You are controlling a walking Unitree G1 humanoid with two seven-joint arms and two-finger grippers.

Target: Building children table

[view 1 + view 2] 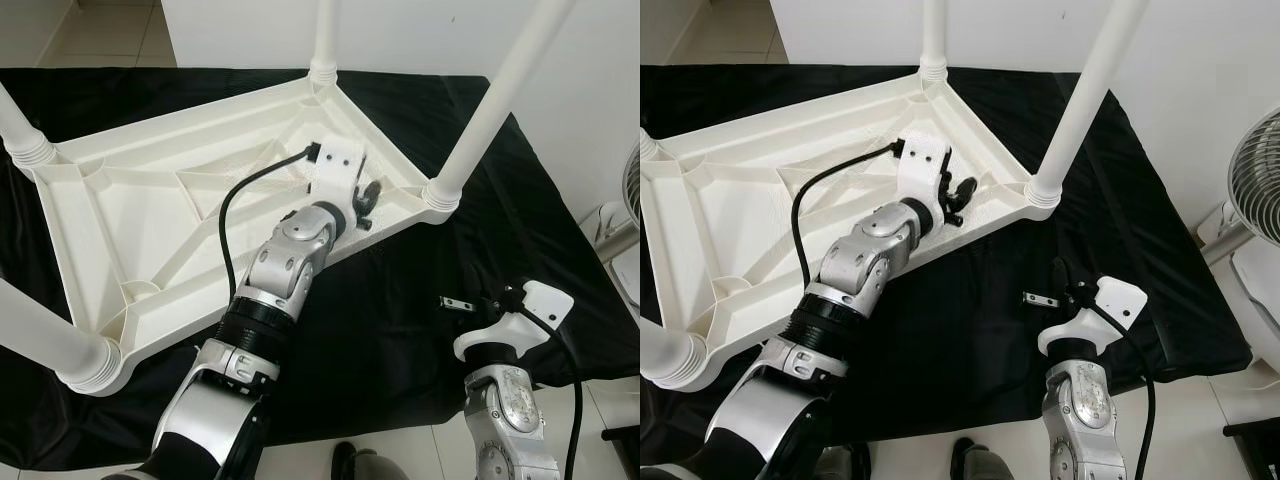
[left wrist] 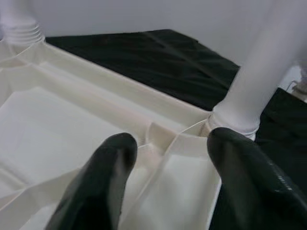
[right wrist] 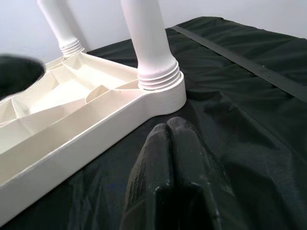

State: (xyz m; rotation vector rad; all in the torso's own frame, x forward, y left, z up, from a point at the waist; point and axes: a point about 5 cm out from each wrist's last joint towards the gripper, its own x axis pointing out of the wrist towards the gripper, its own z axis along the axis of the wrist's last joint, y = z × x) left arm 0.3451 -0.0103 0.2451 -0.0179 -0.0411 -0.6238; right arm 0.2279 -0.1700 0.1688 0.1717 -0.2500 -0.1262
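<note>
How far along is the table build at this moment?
Mostly done: the upturned tabletop lies on the black cloth with four legs standing in its corners. In hand: the left gripper, fingers open, hovers over the frame's edge. Right gripper is shut, idle. Left: turning it upright.

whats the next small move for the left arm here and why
Probably ease the left gripper down so its open jaws close on the rim of the upturned table top. It hovers over the rim beside a corner leg; all four legs look seated. The right gripper is shut over the black cloth.
</note>
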